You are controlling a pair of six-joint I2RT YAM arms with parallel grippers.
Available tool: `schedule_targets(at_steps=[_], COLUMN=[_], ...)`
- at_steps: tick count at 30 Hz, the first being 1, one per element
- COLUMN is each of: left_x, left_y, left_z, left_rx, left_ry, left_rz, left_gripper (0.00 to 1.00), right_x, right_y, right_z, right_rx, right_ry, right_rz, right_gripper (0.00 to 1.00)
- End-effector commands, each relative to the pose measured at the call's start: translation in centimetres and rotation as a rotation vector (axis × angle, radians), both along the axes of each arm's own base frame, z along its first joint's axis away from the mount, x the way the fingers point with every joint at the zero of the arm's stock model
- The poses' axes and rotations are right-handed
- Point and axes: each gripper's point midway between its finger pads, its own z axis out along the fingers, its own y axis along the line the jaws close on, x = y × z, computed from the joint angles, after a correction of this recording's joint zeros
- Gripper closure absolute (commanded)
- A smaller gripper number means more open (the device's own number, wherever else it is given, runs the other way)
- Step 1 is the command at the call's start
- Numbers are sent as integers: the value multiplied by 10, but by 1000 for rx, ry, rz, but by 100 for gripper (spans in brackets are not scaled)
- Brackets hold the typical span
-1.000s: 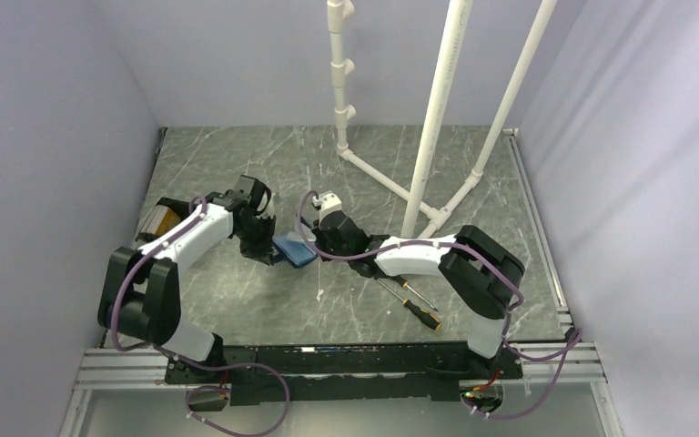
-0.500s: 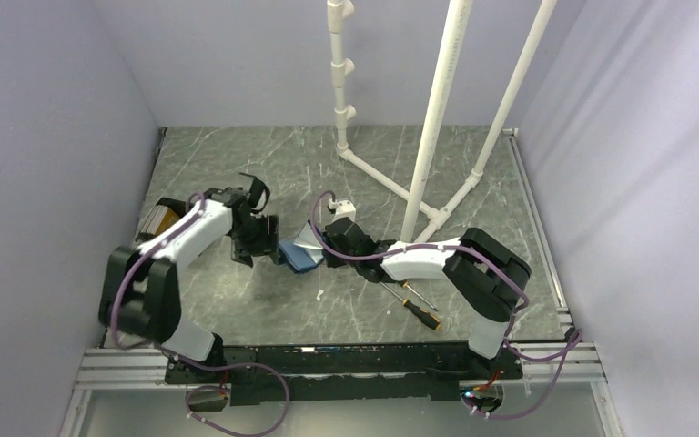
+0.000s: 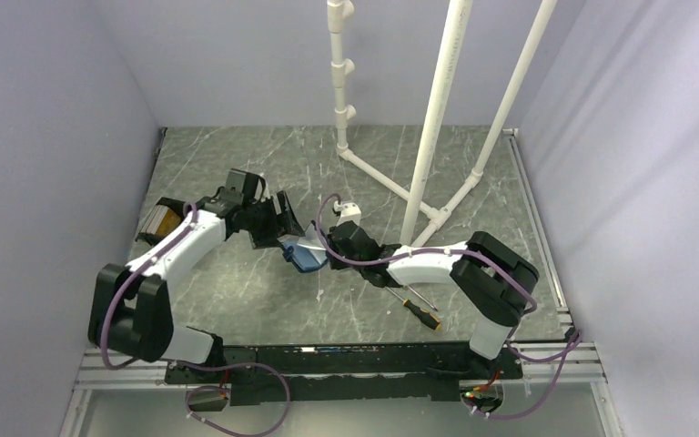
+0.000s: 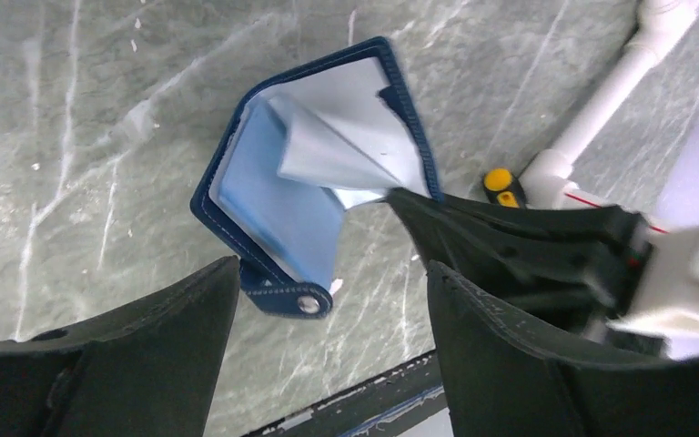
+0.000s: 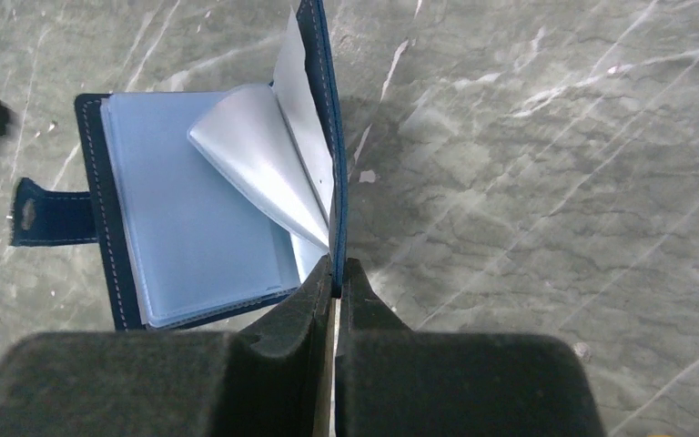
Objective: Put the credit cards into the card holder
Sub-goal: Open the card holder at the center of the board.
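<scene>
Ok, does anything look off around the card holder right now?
Nothing damaged. The card holder lies open with one cover pinched and lifted by the right gripper, and an inner sleeve curls loose instead of lying flat. The left gripper is open, empty.

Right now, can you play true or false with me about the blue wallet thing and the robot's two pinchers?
1. The card holder is open. True.
2. The left gripper is squeezing it. False: the left gripper is open and holds nothing.
3. The right gripper is pinching one cover of the holder. True.
4. A screwdriver is tucked inside the holder. False: the screwdriver lies on the table beside the right arm.
</scene>
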Motion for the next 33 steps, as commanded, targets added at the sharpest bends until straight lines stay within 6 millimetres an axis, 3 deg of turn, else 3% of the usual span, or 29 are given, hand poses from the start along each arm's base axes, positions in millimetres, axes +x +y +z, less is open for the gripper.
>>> schedule_targets(at_steps=[1,4,7,15,19,27,30,33], left_x=[9,3,-5,-21,-22,-27,-29,-29], left_y=[-16,-7,1,-3,-9,-32,-34,-31], left_z=[-26,-58,-80,-101,-109,-117,-122,-124], left_rx=[-83,-14,66,70,74,-7,19,52], left_ry=[27,107,146,183,178,160,171,176], left_rz=[8,25,30,-10,-24,-61,-77,-91], left_gripper=[23,25,22,29,41,67,78,86], right_x=[12,13,3,-33,-53,-56,-56,-55], right_y=[-12,-25,-24,-22,-24,-35,-37,-40], right_z=[19,19,22,34,37,24,21,15], right_rx=[14,13,39,180,248,140,84,-26], right_ry=[-49,-50,-42,53,38,9,-6,-2], right_rz=[-112,-178,-178,-153,-102,-118,-86,-51], right_gripper=[100,100,100,100,100,97,91,74])
